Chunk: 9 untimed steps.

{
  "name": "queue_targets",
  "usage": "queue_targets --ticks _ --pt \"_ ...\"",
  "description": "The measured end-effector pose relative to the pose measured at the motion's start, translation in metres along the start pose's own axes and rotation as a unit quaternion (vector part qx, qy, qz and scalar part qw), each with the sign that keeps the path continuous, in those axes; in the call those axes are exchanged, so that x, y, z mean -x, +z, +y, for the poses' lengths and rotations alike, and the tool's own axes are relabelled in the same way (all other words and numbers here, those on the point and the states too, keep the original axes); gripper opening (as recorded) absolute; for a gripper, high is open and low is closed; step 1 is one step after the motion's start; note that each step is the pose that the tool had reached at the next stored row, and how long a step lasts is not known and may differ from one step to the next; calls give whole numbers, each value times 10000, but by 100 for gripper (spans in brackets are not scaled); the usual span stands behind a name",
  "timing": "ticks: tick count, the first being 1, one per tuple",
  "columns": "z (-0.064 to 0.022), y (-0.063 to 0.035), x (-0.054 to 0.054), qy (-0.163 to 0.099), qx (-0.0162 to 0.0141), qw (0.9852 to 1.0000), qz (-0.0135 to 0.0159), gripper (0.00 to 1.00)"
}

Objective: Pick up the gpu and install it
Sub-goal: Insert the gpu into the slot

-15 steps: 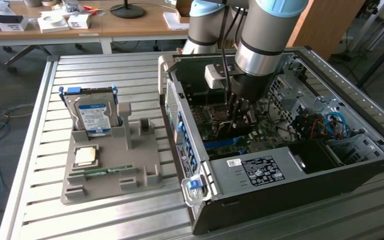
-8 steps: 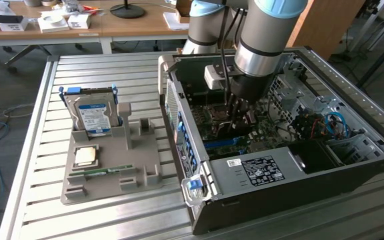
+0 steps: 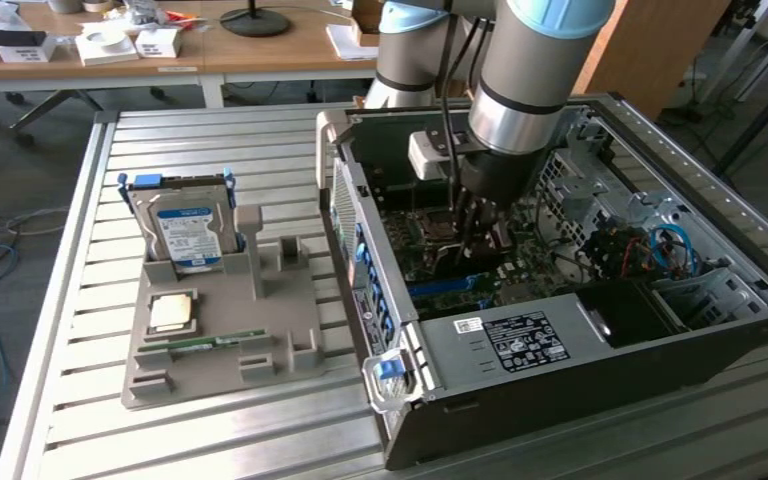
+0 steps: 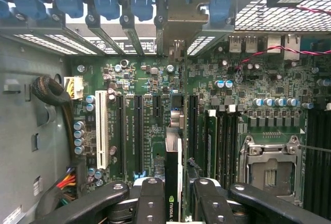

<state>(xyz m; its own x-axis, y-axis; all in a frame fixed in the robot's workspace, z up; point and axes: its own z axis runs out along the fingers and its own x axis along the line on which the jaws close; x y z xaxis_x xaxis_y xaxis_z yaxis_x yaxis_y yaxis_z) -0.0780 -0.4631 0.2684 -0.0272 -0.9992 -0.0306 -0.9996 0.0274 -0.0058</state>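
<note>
My gripper (image 4: 173, 195) is down inside the open computer case (image 3: 531, 345), over the green motherboard (image 4: 155, 79). It is shut on the gpu (image 4: 173, 157), which stands on edge between the two black fingers (image 4: 150, 200), a green logo showing on its narrow edge. The card runs from the fingers toward the metal bracket at the case's rear wall (image 4: 181, 19). It lies in line with the slot area between the black expansion slots (image 4: 138, 131) and the memory slots. I cannot tell whether it is seated. In the exterior view the gripper (image 3: 475, 220) hangs low above the board.
On the exterior view's left, a grey holder (image 3: 224, 345) carries the silver hard drive (image 3: 187, 235), a processor (image 3: 173, 312) and a green memory stick (image 3: 204, 345). Blue latches line the case's rear. A white slot (image 4: 102, 131), cable bundles (image 4: 54, 97) and the processor socket (image 4: 271, 164) surround the card.
</note>
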Motion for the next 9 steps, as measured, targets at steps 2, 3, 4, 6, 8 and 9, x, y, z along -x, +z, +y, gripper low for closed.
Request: queue_targets --ticks 2,3,4,6,8,9 --pt "0 6 0 0 0 10000 0 26" --pt "0 8 0 0 0 10000 0 26" --pt "0 10 0 0 0 10000 0 26" --pt "0 10 0 0 0 10000 1 26" --pt "0 11 0 0 0 10000 0 26" --pt "0 11 0 0 0 10000 0 26"
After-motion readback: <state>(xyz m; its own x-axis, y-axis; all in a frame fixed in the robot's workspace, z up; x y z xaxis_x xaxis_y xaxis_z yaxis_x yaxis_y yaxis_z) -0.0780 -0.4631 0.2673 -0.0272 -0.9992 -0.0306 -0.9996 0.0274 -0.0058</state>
